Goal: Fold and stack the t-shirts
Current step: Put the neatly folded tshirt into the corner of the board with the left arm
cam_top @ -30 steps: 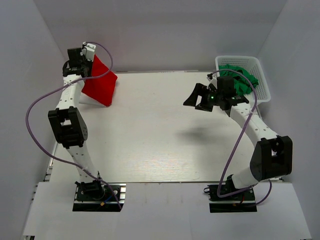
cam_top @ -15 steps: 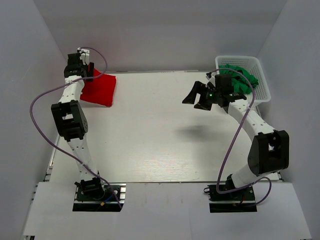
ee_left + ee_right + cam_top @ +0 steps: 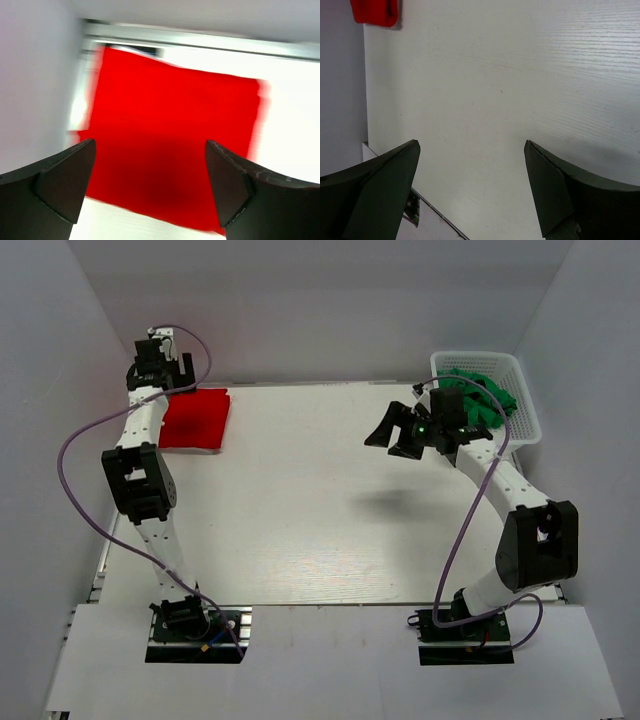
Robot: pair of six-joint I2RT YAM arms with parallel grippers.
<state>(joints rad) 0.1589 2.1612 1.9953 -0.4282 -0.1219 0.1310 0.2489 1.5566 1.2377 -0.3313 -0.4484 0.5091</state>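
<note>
Overhead view: I see the red t-shirt (image 3: 196, 419) lying flat as a folded rectangle at the far left corner of the table (image 3: 320, 510), close to the left wall. The left gripper (image 3: 160, 362) hangs just beyond the shirt's far edge, at the end of an arm stretched out along the left side of the table. Left wrist view: the red t-shirt (image 3: 170, 130) fills the middle of the picture, its edges blurred. The left gripper (image 3: 149, 150) stands with both dark fingers (image 3: 60, 185) spread wide and nothing between them, so the cloth is released and lies below them on the table. Overhead view again: the green t-shirts (image 3: 478, 390) sit as a crumpled heap inside the white lattice basket (image 3: 527, 415) at the far right corner. The right gripper (image 3: 393, 438) hangs above the table just left of that basket, apart from it, and throws a soft shadow on the bare tabletop nearer to me. Right wrist view: the right gripper (image 3: 471, 145) has its fingers (image 3: 555, 195) parted wide over bare white table, grasping nothing, and the red t-shirt (image 3: 374, 12) shows small in the upper left corner.
</note>
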